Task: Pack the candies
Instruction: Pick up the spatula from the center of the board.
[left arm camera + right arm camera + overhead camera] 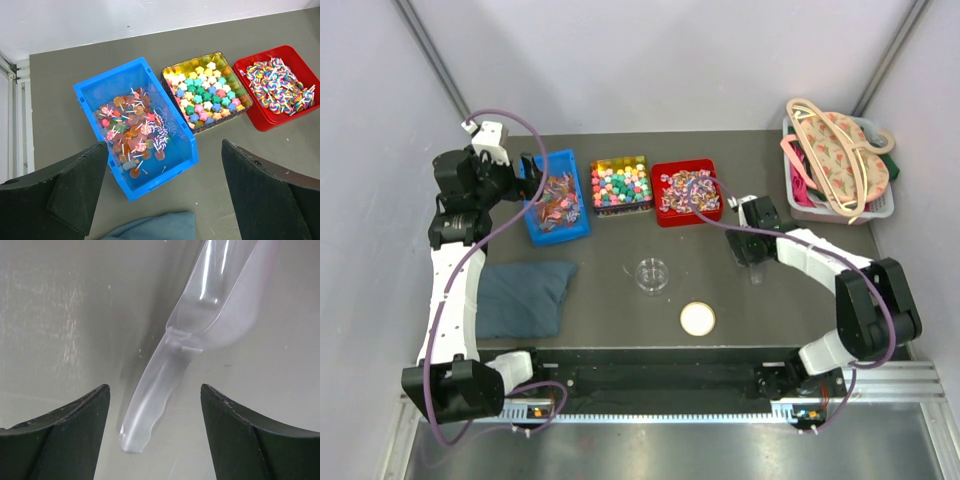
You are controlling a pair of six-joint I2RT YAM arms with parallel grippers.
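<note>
Left claw point(164, 146) is wide open, holding nothing, hovering over the blue bin point(115, 82). We see the candies point(134, 134) in that bin, the gold tray point(182, 70) beside it and the red tray point(292, 52), all in a row on the bench point(55, 90). Right claw point(154, 387) is wide open, fingers either side of the clear scoop point(215, 295) handle, not gripping it. The scoop lies on the bench.
</note>
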